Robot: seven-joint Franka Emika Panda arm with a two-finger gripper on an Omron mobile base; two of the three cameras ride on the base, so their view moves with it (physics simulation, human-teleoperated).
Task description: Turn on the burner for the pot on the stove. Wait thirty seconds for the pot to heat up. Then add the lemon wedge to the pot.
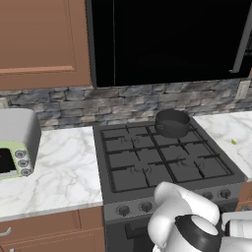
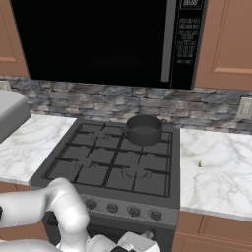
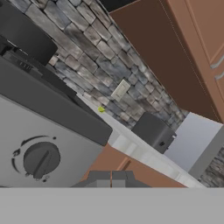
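- 2 dark finger tips of the pincer (image 3: 112,178) stand pressed together at the bottom of the hand view, closed on nothing, low in front of the stove (image 1: 162,165).
- 1 round knob (image 3: 40,159) on the grey front panel lies just beside the pincer in the hand view; whether they touch cannot be told.
- 4 knobs show along the front panel in the right base view, with the white arm bent low in front of them.
- 1 dark grid of grates covers the stove top, with about 4 burners under it; no flame can be made out.
- 1 pot (image 1: 172,122) sits on the back right burner, upright, close to the stone backsplash (image 1: 59,106); its inside looks dark, and nothing can be seen in it.
- 1 lemon wedge (image 2: 200,164) lies on the marble tabletop (image 2: 216,172) to the right of the stove, well apart from the pot.
- 1 grey toaster oven (image 1: 15,142) stands on the tabletop to the left of the stove.
- 1 black microwave (image 2: 108,39) hangs above the stove, between wooden cabinets (image 1: 42,42).
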